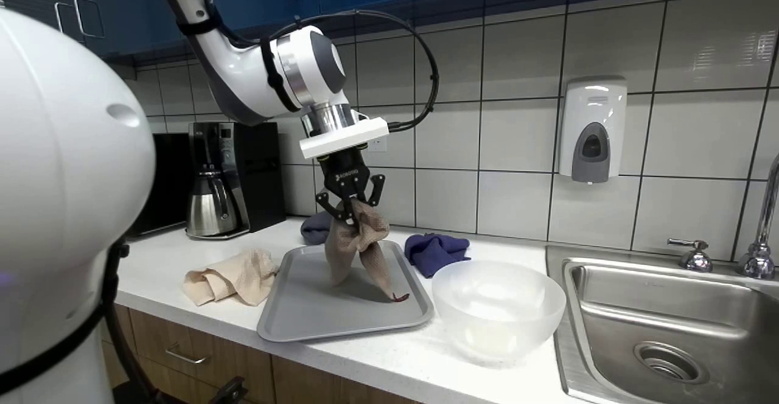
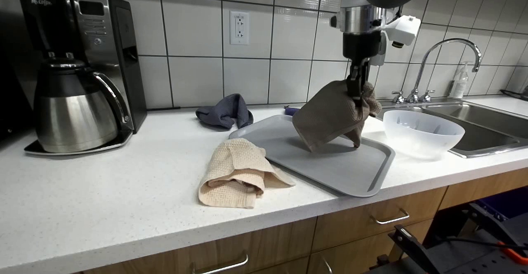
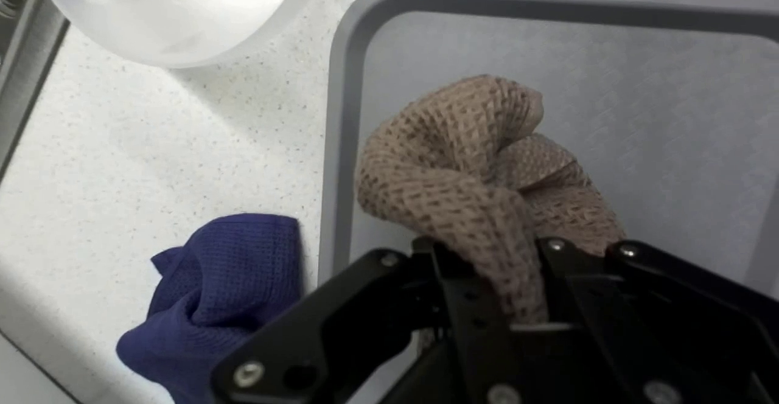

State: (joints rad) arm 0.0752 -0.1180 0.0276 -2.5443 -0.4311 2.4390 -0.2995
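Observation:
My gripper (image 1: 351,214) is shut on a brown waffle-weave cloth (image 1: 368,233), which hangs in folds over a grey tray (image 1: 328,319). In an exterior view a small dark red strip (image 1: 400,298) shows at the cloth's lower corner, close to the tray surface; what it is I cannot tell. Seen from another exterior side, the cloth (image 2: 326,115) spreads out to the left of the gripper (image 2: 358,86), its low corners near the tray (image 2: 317,164). In the wrist view a bunched fold of cloth (image 3: 450,167) runs between both fingers of the gripper (image 3: 490,249).
A purple cloth (image 1: 437,252) lies behind the tray, a dark blue-grey cloth (image 2: 226,112) by the wall, and a beige cloth (image 2: 237,175) beside the tray. A translucent bowl (image 1: 496,306) stands between tray and sink (image 1: 657,306). A coffee maker (image 2: 119,59) stands on the counter.

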